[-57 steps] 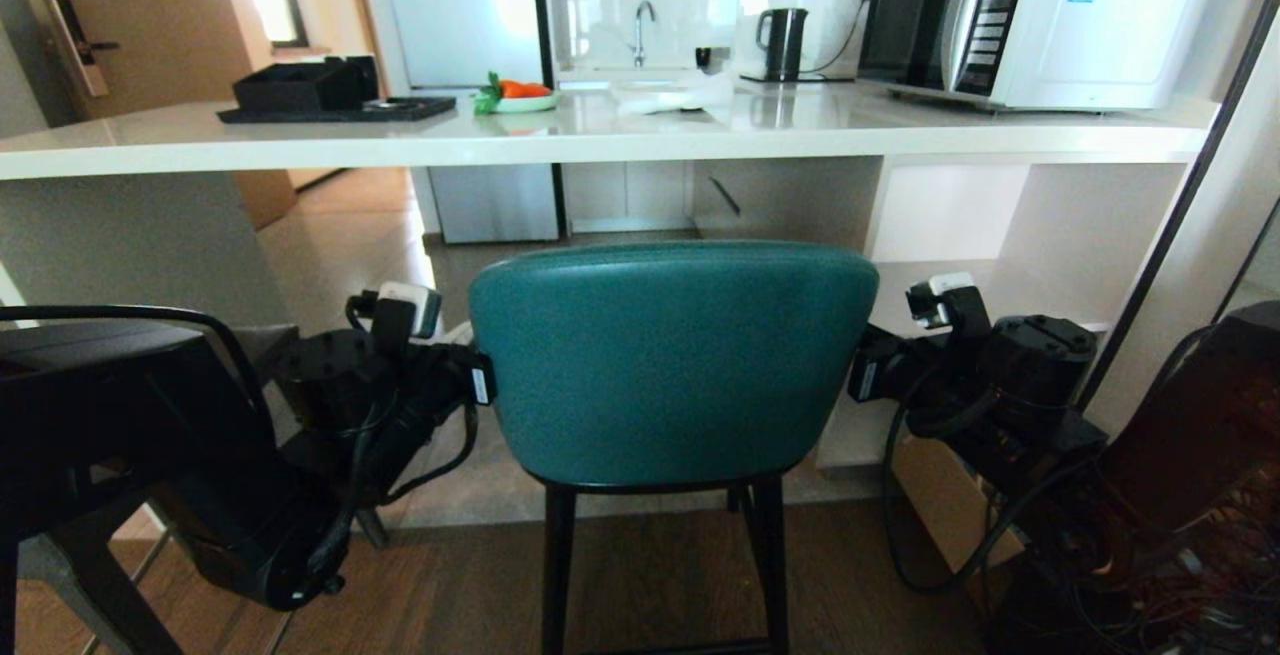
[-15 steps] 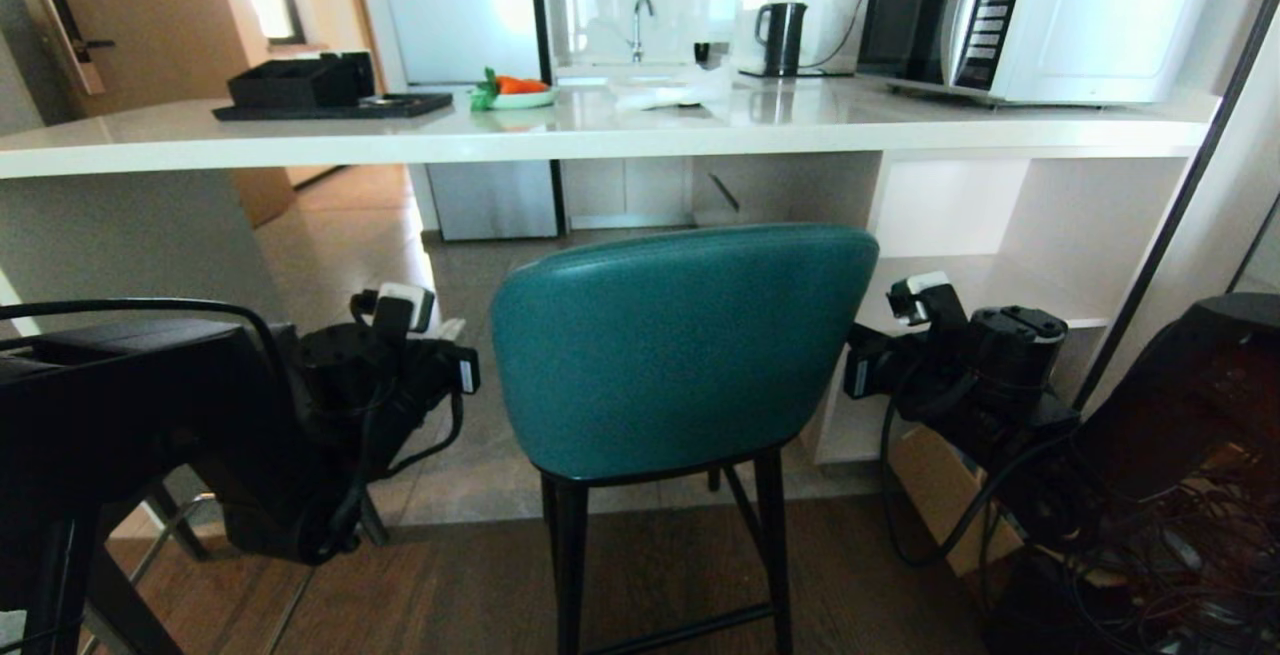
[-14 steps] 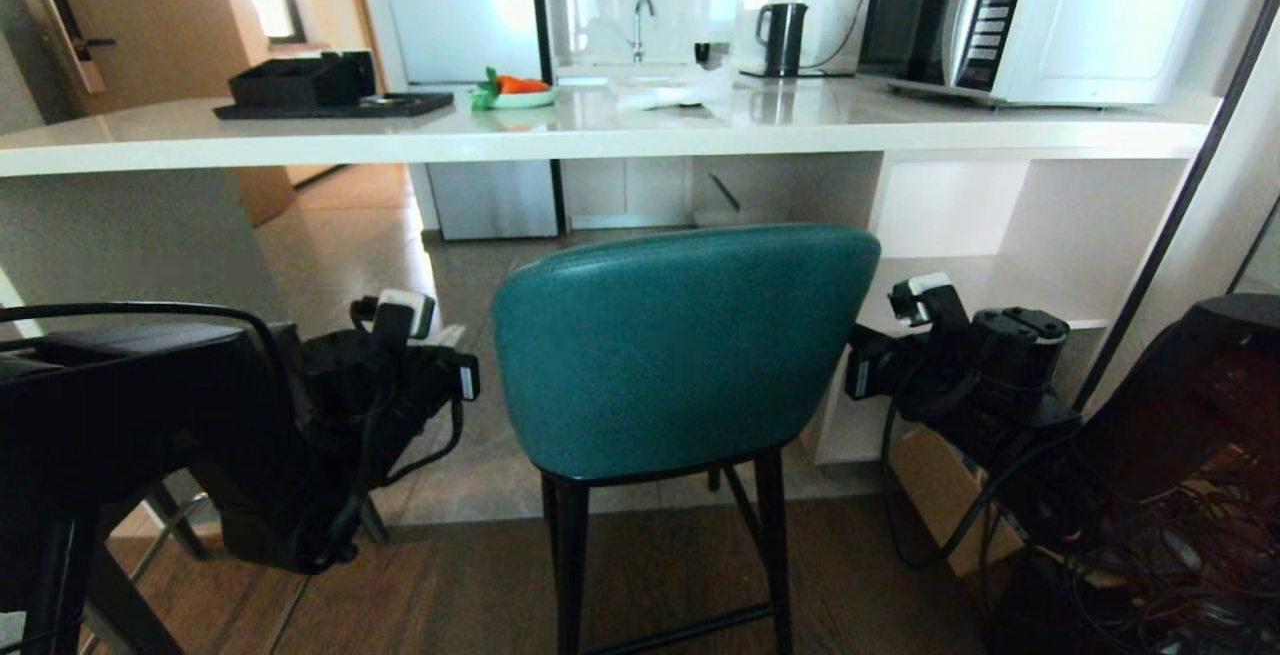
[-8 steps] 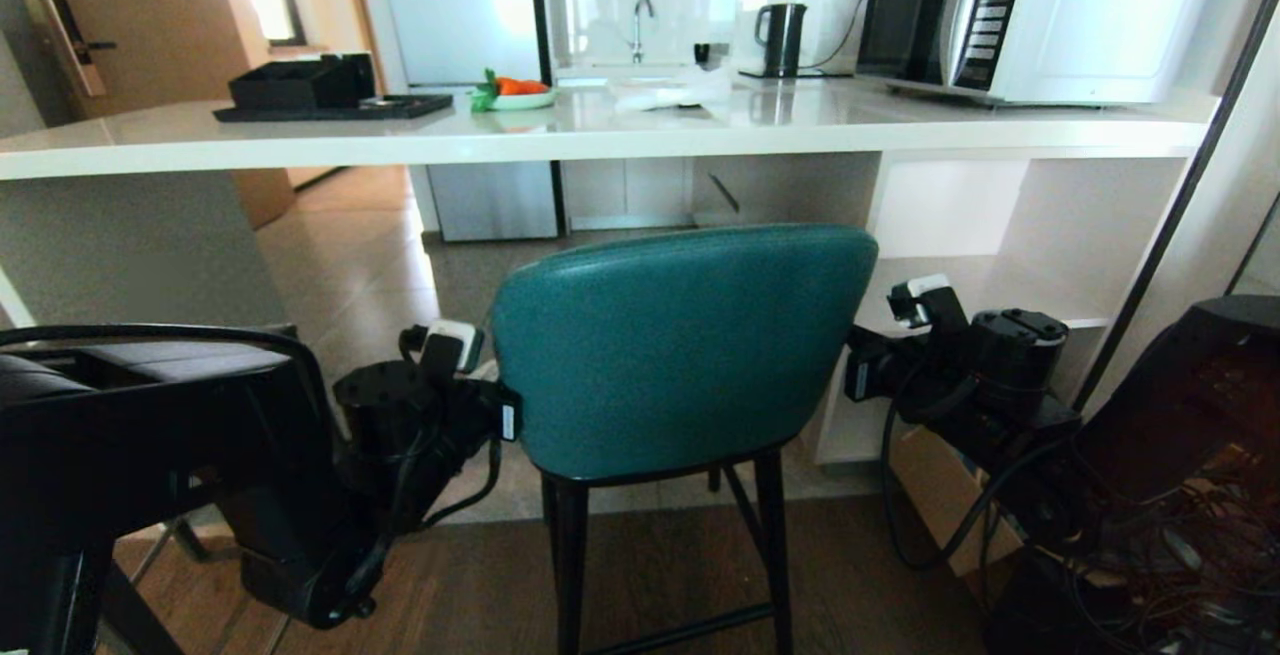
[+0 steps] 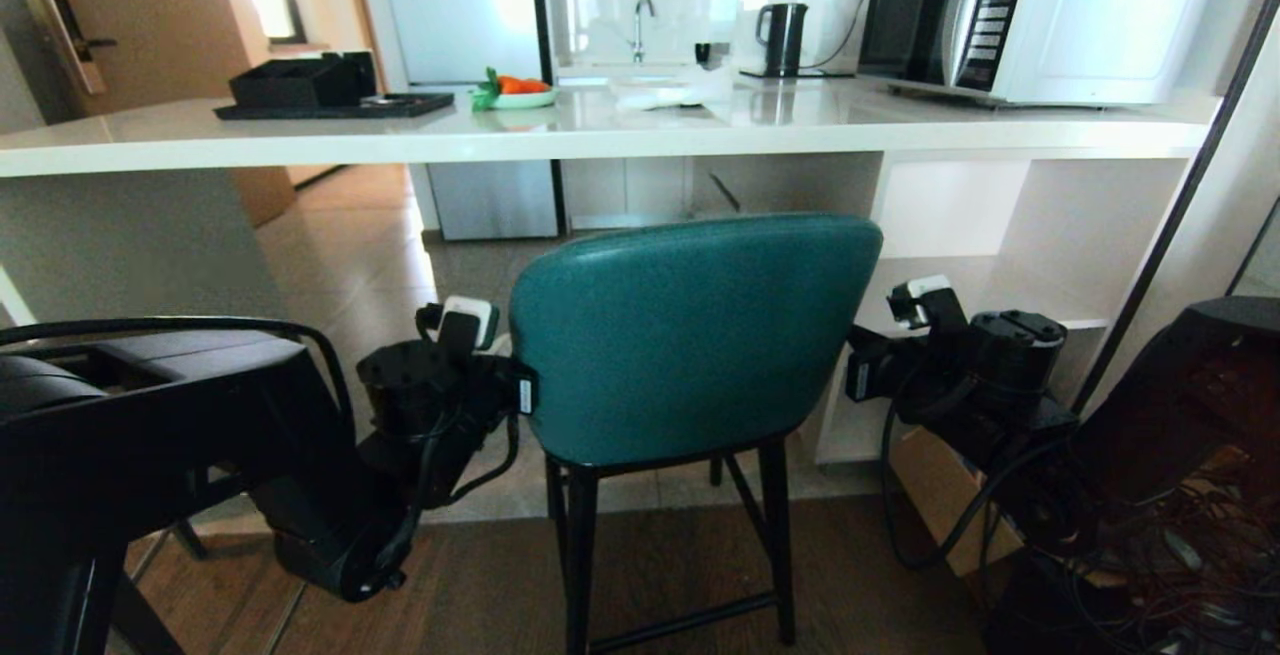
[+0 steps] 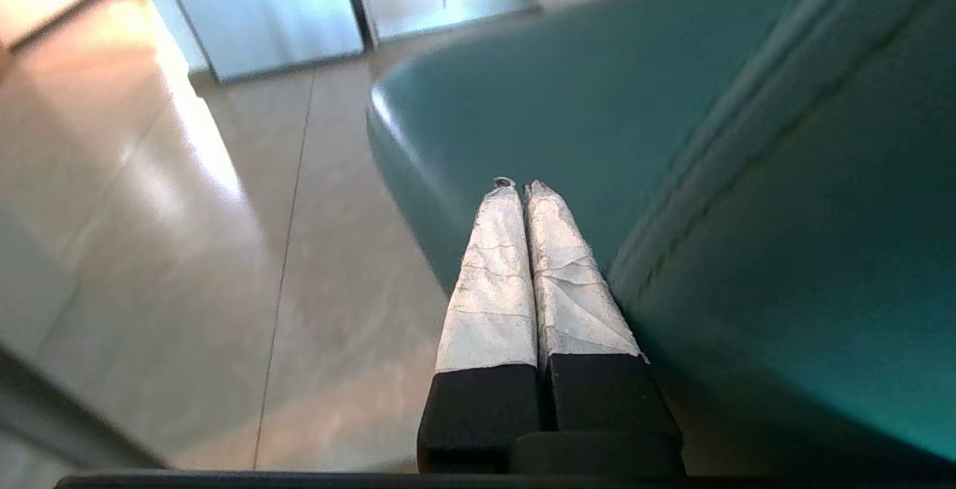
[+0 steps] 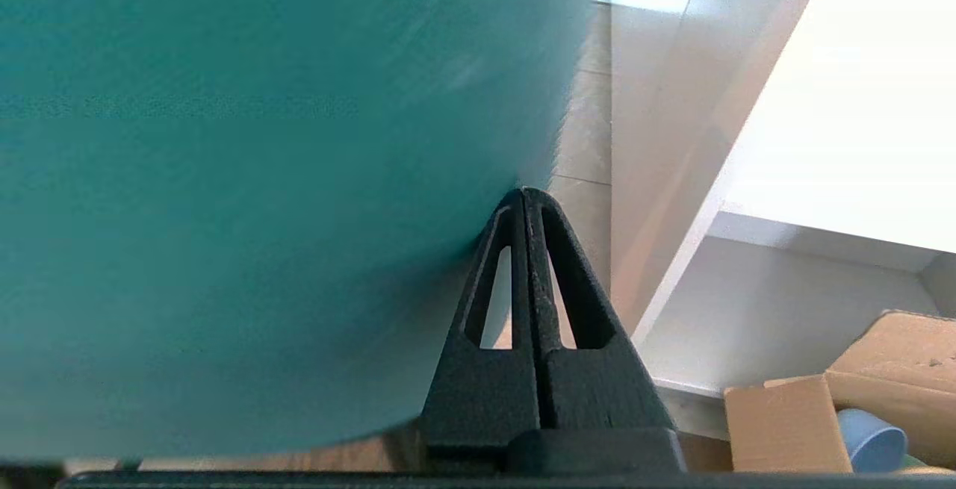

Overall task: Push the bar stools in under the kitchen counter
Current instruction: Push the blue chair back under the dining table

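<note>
A teal bar stool point(image 5: 690, 335) with black legs stands in front of me, its curved backrest just below the edge of the white kitchen counter point(image 5: 600, 143). My left gripper point(image 5: 522, 393) is shut and lies along the left edge of the backrest point(image 6: 784, 213); its taped fingertips point(image 6: 515, 198) reach beside the teal seat point(image 6: 567, 93). On the other side my right gripper point(image 5: 858, 372) is also shut, its black tip point(image 7: 525, 194) touching the backrest's right edge point(image 7: 261, 175). Neither gripper holds anything.
On the counter stand a microwave point(image 5: 1030, 15), a kettle point(image 5: 782, 40), a black tray point(image 5: 320, 95) and a plate of vegetables point(image 5: 515, 93). The white shelf unit point(image 5: 980, 235) rises just right of the stool, with a cardboard box point(image 7: 784, 429) below. Cables point(image 5: 1150, 575) lie at the lower right.
My left arm moved slightly right, staying close to the stool's left edge. The stool's backrest has shifted slightly away from me toward the counter. The right arm has barely moved.
</note>
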